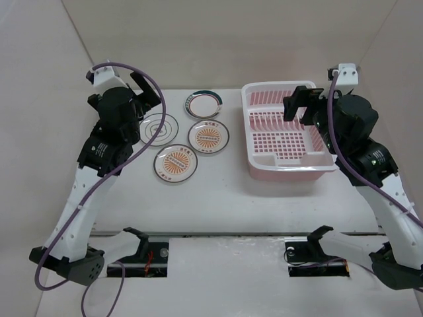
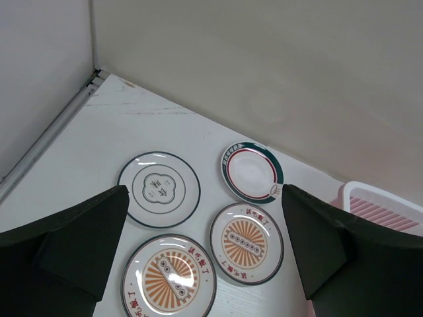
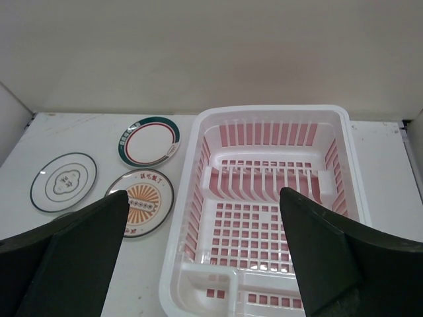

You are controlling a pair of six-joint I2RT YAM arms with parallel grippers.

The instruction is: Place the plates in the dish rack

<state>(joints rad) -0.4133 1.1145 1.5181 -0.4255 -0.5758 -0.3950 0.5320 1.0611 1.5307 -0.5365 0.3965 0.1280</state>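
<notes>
I'm seeing a white bench [image 1: 218, 198] sitting inside pale beige enclosure walls [image 1: 218, 39]. A dark rail [image 1: 225, 234] is running along its near edge, and faint scuffs [image 2: 132, 105] are showing near the far-left corner.

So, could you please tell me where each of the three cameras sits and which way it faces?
Top external: above and behind the robot, looking down on the table; left gripper and right gripper both show.
Left wrist: on the left wrist, facing forward and down at the ringed plate and three others; its fingers frame the bottom corners.
Right wrist: on the right wrist, facing down into the dish rack; its fingers show likewise.
Shared: both wrist views show the green-rimmed plate and the rack.
</notes>
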